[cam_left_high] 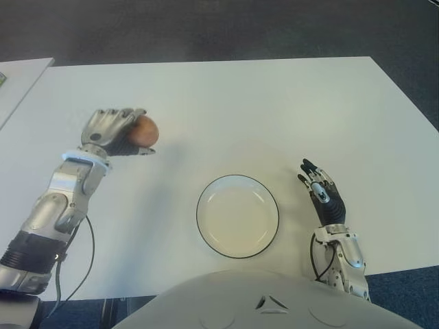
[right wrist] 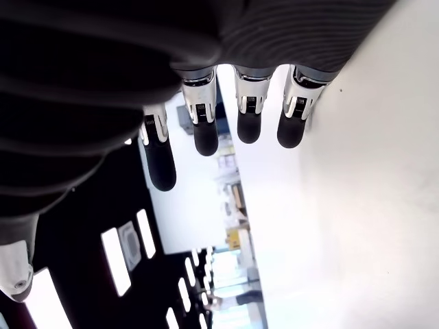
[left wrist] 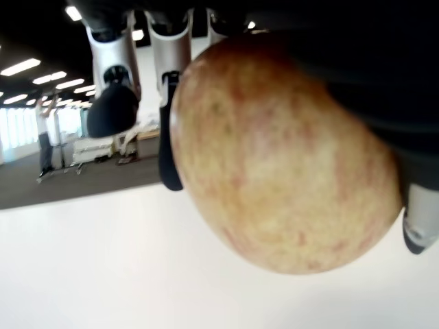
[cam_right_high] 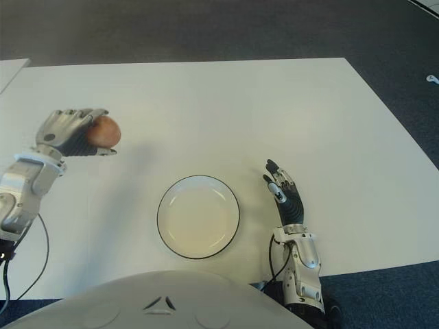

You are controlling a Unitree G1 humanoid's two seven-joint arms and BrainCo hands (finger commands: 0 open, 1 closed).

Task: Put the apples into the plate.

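Bench: one white bench [cam_left_high: 226, 103] with dark carpet floor [cam_left_high: 206, 27] beyond its far edge; the edge of a second white surface [cam_left_high: 17, 79] shows far to the left of the plate.
Plate: one round white plate [cam_left_high: 237, 216] with a thin dark rim, nothing in it, near the bench's front edge; it serves as the landmark.
Apples: one apple [cam_left_high: 145, 131] in sight, reddish-yellow, held up to the left of the plate and farther back, well apart from it; its shadow falls on the bench beside it.
Left hand: one left hand [cam_left_high: 113, 132], left of and behind the plate, its fingers [left wrist: 168, 89] curled around the apple; the wrist view shows the fruit filling the palm with bare white bench below it.
Right hand: one right hand [cam_left_high: 321, 192], just to the right of the plate and not touching it, fingers [right wrist: 206, 130] stretched out straight, slightly apart, holding nothing; whether it touches the bench cannot be told.
Cables: one dark cable [cam_left_high: 86, 253] hangs from the left forearm, another at the right wrist.
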